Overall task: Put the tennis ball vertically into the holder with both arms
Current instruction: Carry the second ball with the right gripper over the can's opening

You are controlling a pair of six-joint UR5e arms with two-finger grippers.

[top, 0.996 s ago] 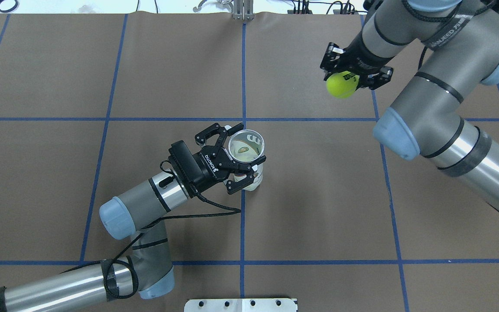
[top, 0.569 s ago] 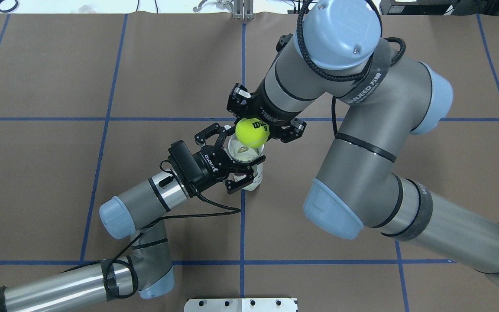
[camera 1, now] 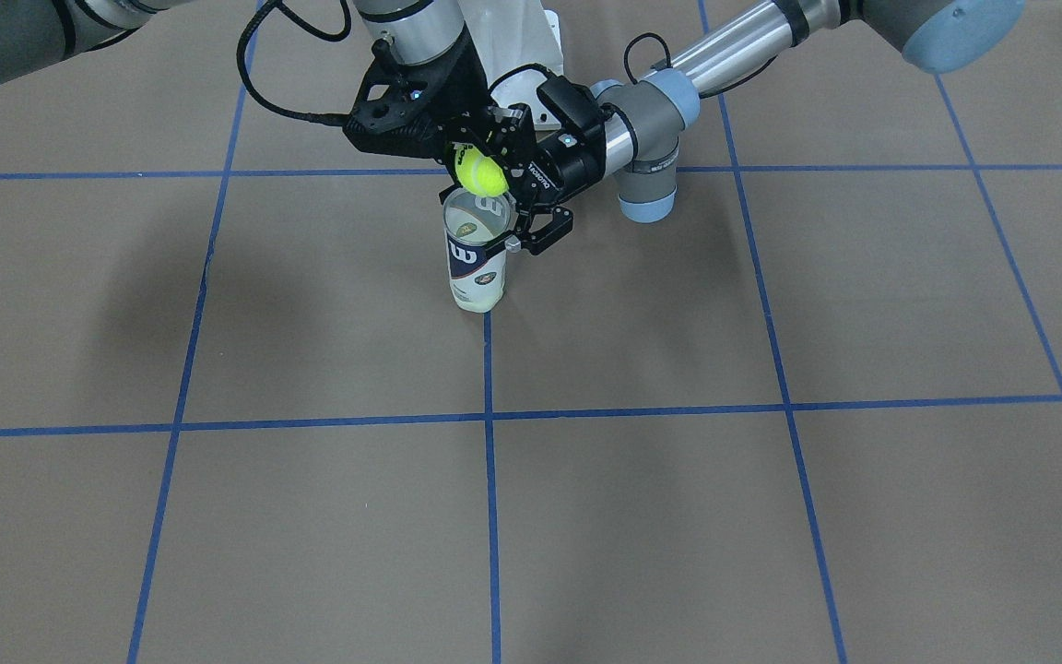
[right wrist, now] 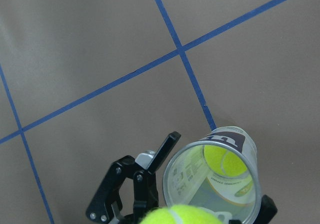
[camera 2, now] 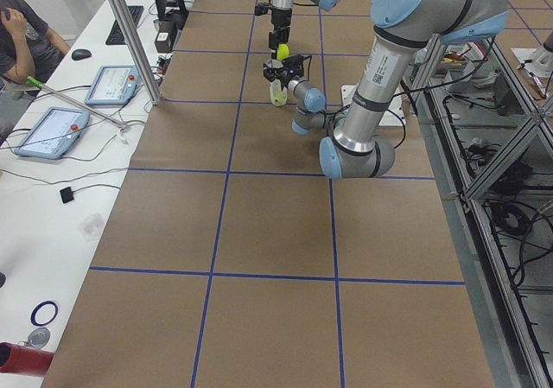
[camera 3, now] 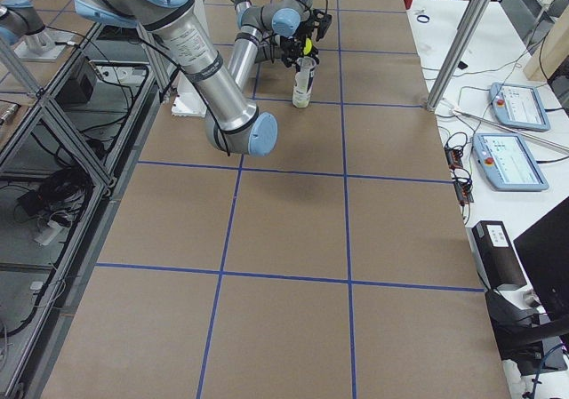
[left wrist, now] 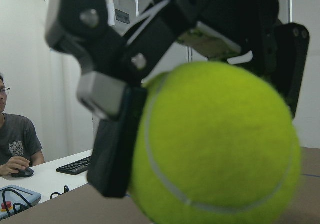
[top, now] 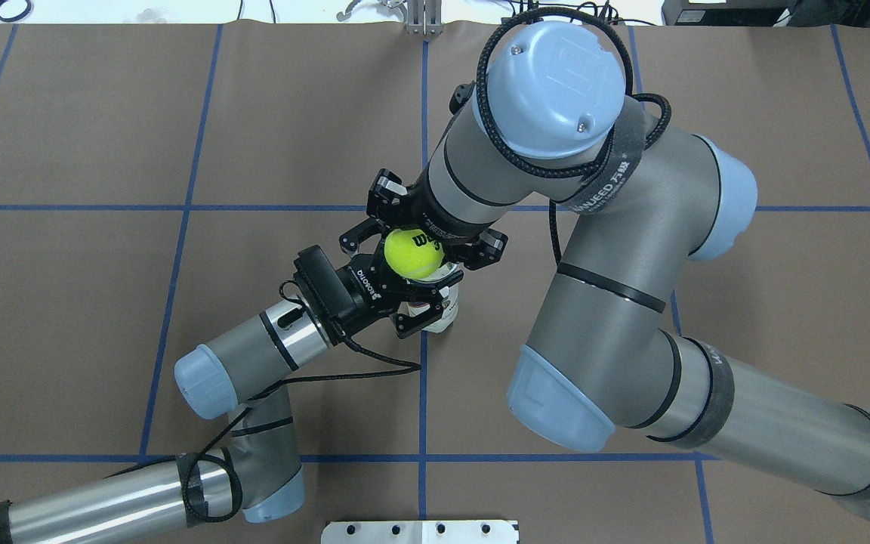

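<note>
Right gripper (camera 1: 480,172) clamping ball (top: 413,253) over holder (camera 1: 475,261), ball hiding holder's mouth mid-frame overhead, left gripper (top: 418,276) clasping holder near its top, fingertips partly obscured.

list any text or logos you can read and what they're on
"ROBOTIQ": left end effector.
"W": holder label.
Lettering on tennis ball: partly hidden, unreadable.
Print on strap round right arm: too blurred.
Holder's fine print: too small.
</note>
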